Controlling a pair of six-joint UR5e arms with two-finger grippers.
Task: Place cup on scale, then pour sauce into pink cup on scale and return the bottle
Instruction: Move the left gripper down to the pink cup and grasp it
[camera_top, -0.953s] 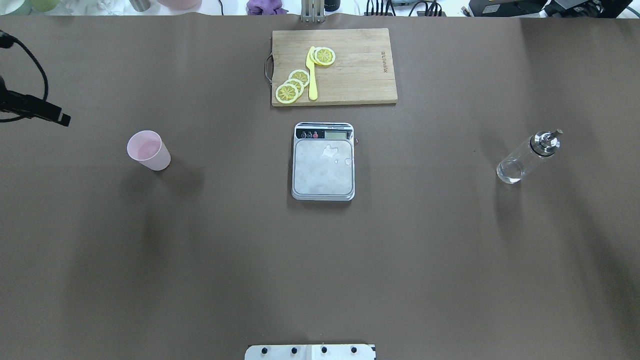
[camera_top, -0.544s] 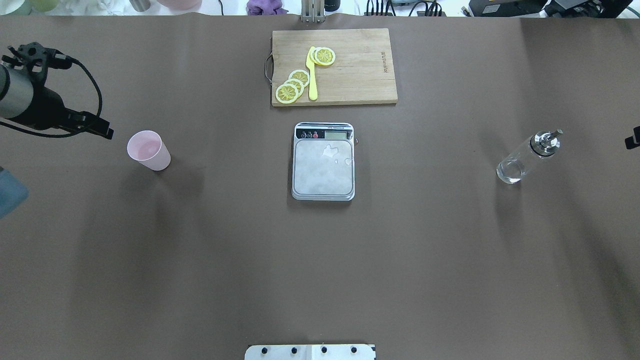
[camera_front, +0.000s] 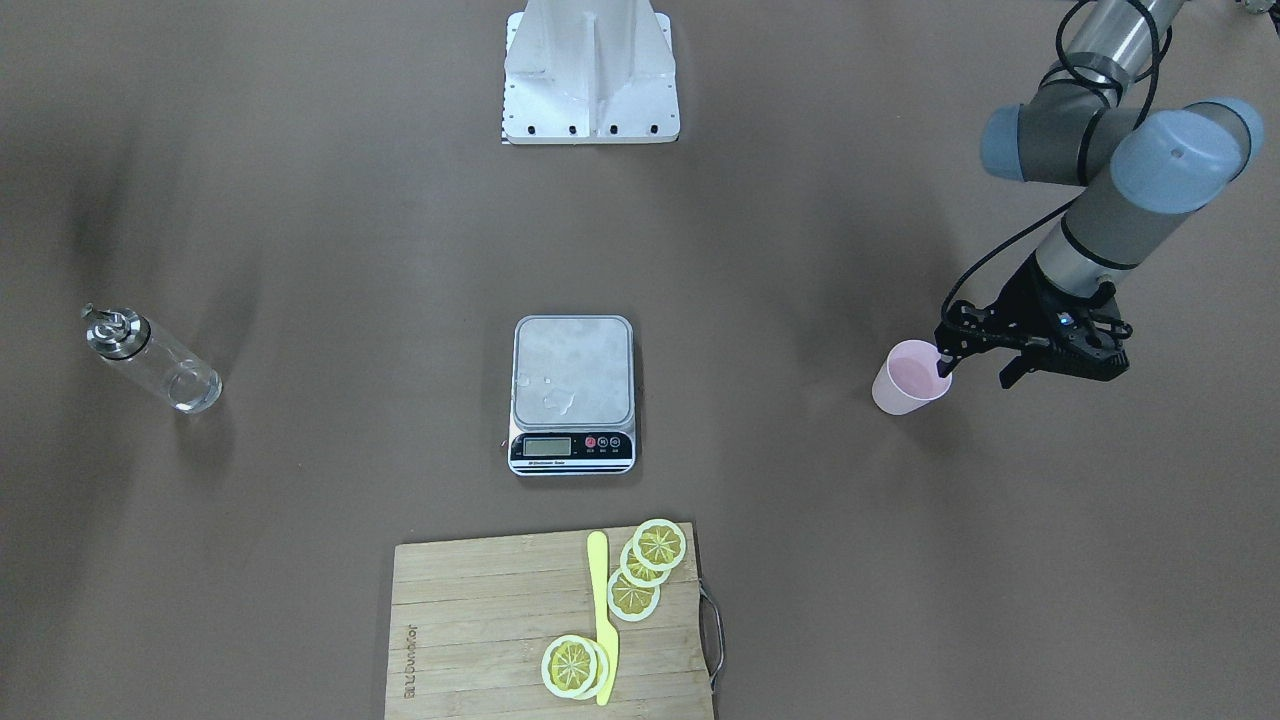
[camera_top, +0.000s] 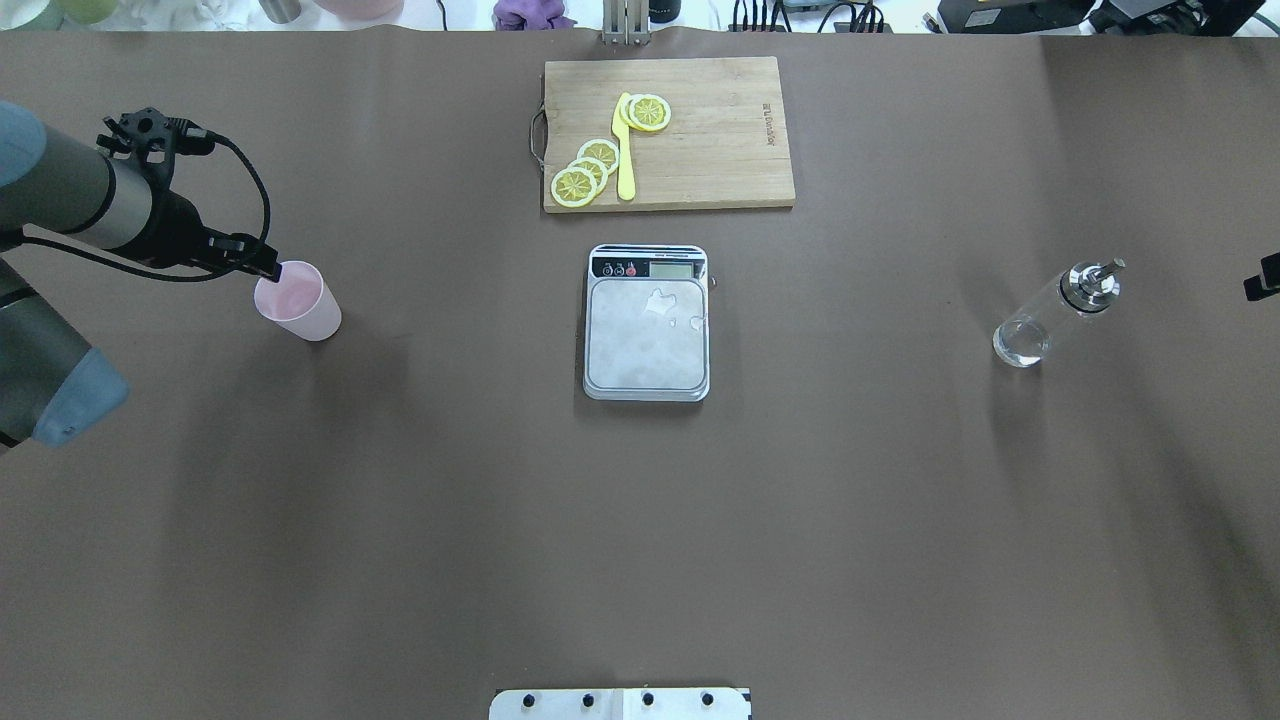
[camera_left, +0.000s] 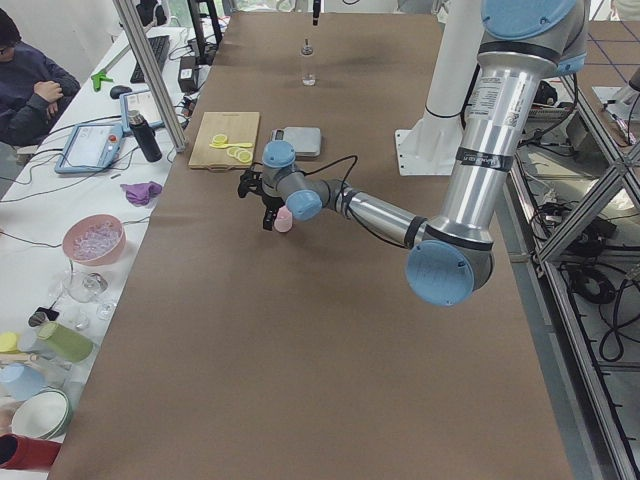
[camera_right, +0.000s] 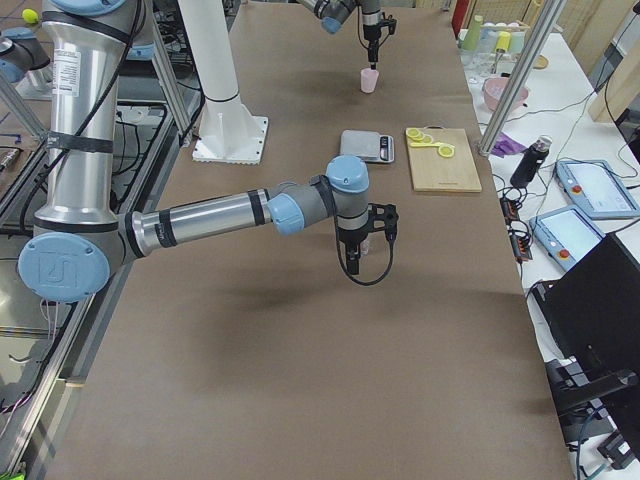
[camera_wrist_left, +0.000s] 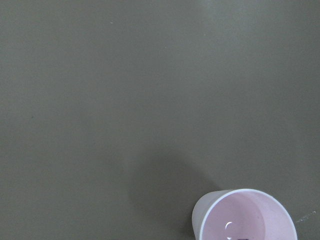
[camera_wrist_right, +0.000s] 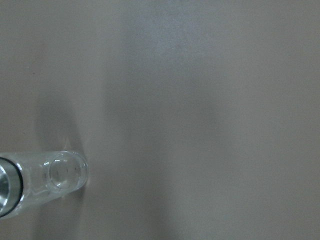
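Observation:
The pink cup (camera_top: 300, 303) stands upright on the table's left side, also seen in the front view (camera_front: 908, 380). My left gripper (camera_front: 975, 369) is open and hangs right at it. One finger (camera_front: 945, 362) is over the cup's rim and the other is outside the cup. In the left wrist view the cup's mouth (camera_wrist_left: 246, 216) fills the bottom right corner. The scale (camera_top: 647, 335) sits at the centre, nothing on its platform but wet patches. The clear bottle (camera_top: 1050, 315) stands at the right. Only a sliver of my right gripper (camera_top: 1262, 278) shows at the overhead edge, beside the bottle (camera_wrist_right: 45, 177).
A wooden cutting board (camera_top: 720, 130) with lemon slices (camera_top: 585, 170) and a yellow knife (camera_top: 624, 150) lies behind the scale. The robot's base plate (camera_top: 620, 703) is at the near edge. A person sits at a side bench (camera_left: 30, 90) with bowls and cups.
My left arm has swung in from the left edge to the cup, its gripper now at the rim. A sliver of the right gripper has appeared at the right edge.

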